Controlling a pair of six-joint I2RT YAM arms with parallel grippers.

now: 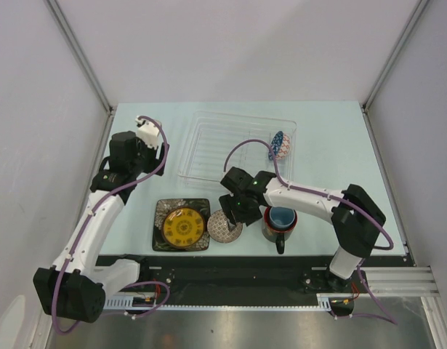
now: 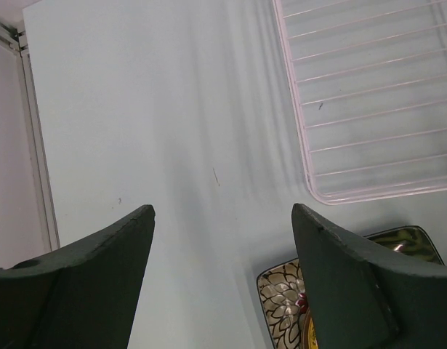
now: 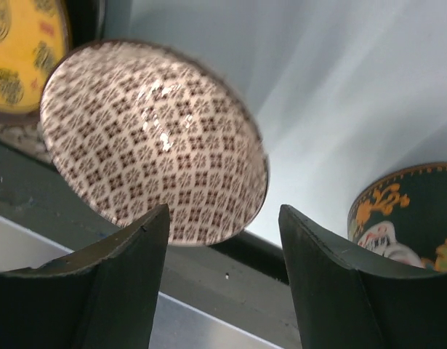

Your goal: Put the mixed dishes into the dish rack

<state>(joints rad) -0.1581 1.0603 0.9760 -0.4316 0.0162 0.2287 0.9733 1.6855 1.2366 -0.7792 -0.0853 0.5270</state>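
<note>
The clear dish rack point(image 1: 223, 145) lies at the back centre and holds the blue-white patterned bowl point(image 1: 280, 145) on edge at its right end. The small yellow plate point(image 1: 183, 226) lies on the black square floral plate point(image 1: 159, 211) near the front. The beige bowl point(image 1: 222, 228) with a brown pattern sits right of them. The dark red-lined mug point(image 1: 278, 234) stands further right, with a light blue cup point(image 1: 283, 217) inside it. My right gripper point(image 1: 238, 211) hangs open just above the beige bowl point(image 3: 150, 138). My left gripper point(image 1: 152, 156) is open and empty over bare table left of the rack.
The left wrist view shows the rack's near-left corner point(image 2: 368, 94) and a corner of the floral plate point(image 2: 281, 298). The right wrist view shows the mug point(image 3: 405, 218) at right and the yellow plate point(image 3: 19, 43) at left. A black rail point(image 1: 230, 269) borders the table's front edge.
</note>
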